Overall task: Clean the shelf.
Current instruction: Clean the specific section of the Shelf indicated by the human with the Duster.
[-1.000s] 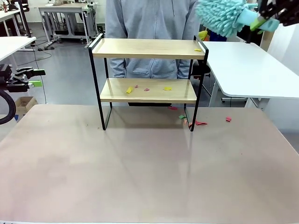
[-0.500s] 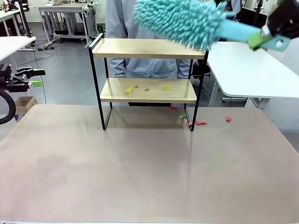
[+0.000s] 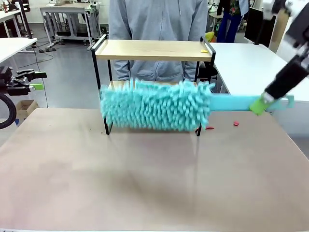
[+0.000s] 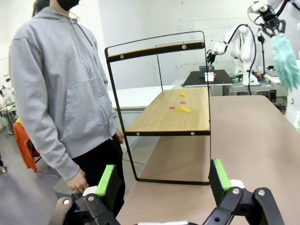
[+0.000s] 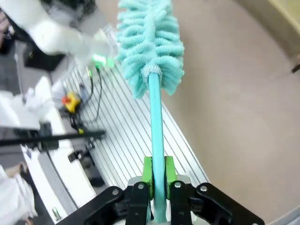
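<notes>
My right tool (image 3: 263,102) grips the handle of a blue duster (image 3: 154,105). The shelf (image 3: 152,50) stands on the bench (image 3: 145,179) left of this tool, behind the duster head. My left tool (image 4: 163,179) has its fingers wide apart.

— What sort of place do you work in?
— A robotics lab, I'd say. Behind the person (image 3: 157,19) I see white surfaces (image 3: 67,8) on metal frames and a cable (image 3: 39,59) trailing over a bare grey floor (image 3: 72,77).
— Anything else?
— From my right wrist, a grooved metal plate (image 5: 126,136) with black leads (image 5: 93,88) and a yellow-and-red stop button (image 5: 70,101).
</notes>
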